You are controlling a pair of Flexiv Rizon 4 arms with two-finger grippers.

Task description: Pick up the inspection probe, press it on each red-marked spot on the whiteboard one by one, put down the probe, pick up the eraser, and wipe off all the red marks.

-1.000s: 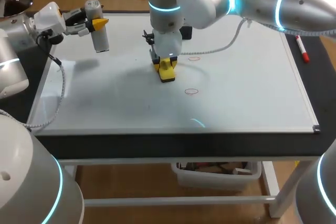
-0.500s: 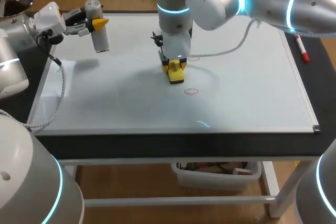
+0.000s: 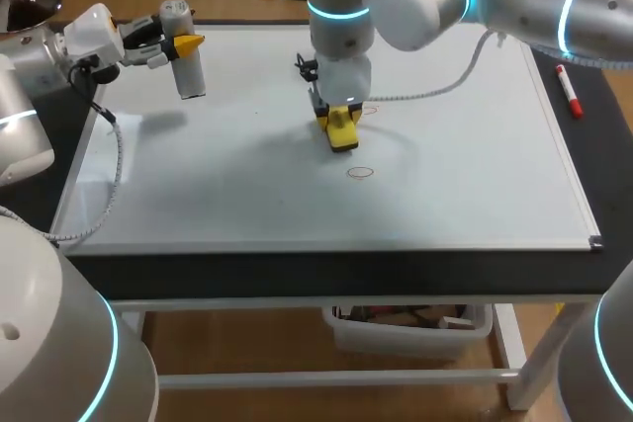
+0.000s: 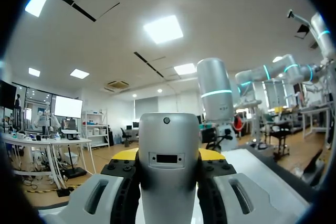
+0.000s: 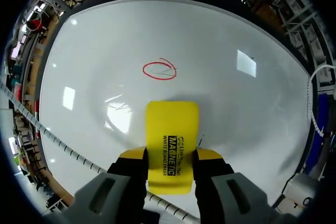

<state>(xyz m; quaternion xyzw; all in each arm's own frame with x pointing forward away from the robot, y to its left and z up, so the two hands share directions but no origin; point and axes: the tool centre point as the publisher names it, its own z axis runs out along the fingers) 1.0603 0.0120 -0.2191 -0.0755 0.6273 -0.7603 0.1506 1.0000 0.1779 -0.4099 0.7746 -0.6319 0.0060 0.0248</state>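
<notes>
My right gripper (image 3: pixel 339 118) is shut on a yellow eraser (image 3: pixel 342 131), whose lower end is a little above the whiteboard (image 3: pixel 465 175) near its middle. In the right wrist view the eraser (image 5: pixel 172 145) sits between the fingers, and a red circle mark (image 5: pixel 159 70) lies just ahead of it. The head view shows one red circle (image 3: pixel 361 172) in front of the eraser and a fainter one (image 3: pixel 371 109) beside the gripper. My left gripper (image 3: pixel 183 44) holds the grey cylindrical probe (image 3: pixel 188 64) upright above the board's far left corner. In the left wrist view the probe (image 4: pixel 169 166) fills the gap between the fingers.
A red marker pen (image 3: pixel 569 89) lies off the whiteboard's right edge. A white cable (image 3: pixel 435 81) hangs from my right arm over the board's far half. My left arm's cable (image 3: pixel 117 160) droops along the board's left edge.
My right arm has lifted the eraser slightly and carried it to the right over the board. The left arm and probe have not moved.
</notes>
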